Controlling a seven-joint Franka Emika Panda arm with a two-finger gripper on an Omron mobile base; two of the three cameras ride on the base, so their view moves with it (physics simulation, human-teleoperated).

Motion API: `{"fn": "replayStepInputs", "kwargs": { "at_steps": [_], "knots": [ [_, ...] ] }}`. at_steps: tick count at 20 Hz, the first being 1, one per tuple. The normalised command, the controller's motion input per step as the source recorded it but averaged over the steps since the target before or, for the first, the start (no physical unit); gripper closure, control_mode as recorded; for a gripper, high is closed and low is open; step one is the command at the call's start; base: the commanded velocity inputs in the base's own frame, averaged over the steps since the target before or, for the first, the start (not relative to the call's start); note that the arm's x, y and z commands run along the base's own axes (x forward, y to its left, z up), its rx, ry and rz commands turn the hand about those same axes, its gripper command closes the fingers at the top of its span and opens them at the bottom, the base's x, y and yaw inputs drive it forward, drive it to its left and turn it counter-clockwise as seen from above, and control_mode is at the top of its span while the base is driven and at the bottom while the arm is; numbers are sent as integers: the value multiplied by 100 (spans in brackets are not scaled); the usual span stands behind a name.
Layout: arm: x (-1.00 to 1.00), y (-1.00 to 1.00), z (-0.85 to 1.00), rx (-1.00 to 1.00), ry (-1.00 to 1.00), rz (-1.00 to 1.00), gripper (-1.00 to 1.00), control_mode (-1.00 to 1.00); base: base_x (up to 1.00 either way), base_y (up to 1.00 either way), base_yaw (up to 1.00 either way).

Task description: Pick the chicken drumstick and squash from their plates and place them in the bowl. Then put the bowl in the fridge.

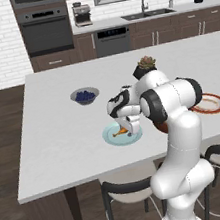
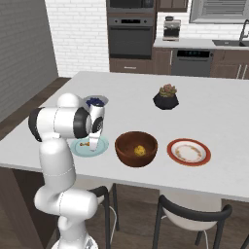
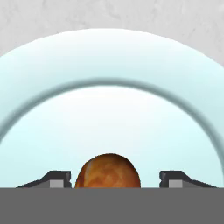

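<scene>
The gripper (image 3: 116,181) is hanging low over the blue plate (image 3: 109,113), its two fingertips (image 3: 54,178) standing well apart on either side of the drumstick (image 3: 108,170), whose plump end is showing between them; the jaws are wide and nothing is clamped, with a clear gap on each side of the meat. In the left base view the drumstick (image 1: 119,131) is lying on the blue plate (image 1: 111,138) near the counter's (image 1: 56,141) front edge, its thin bone pointing left, and the gripper (image 1: 133,126) is sitting right above its thick end. In the right base view the same plate (image 2: 99,150) is lying just left of the bowl (image 2: 127,156), and the squash (image 2: 140,150) is already resting inside that bowl. The red-rimmed plate (image 2: 188,151) is sitting just right of the bowl. Further back, a grey dish of blueberries (image 1: 85,95) and a black plant pot (image 2: 166,97) are standing on the counter.
</scene>
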Motion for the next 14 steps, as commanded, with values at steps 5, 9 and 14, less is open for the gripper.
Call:
{"fn": "replayStepInputs", "kwargs": {
  "at_steps": [5, 9, 14],
  "knots": [
    [2, 3, -13, 0, 0, -4, 100, -100, 0, 0, 0],
    [-70, -12, 43, 4, -2, -19, 100, -100, 0, 0, 0],
    [-100, -12, 93, 4, 1, -25, 100, -100, 0, 0, 0]
  ]
}}
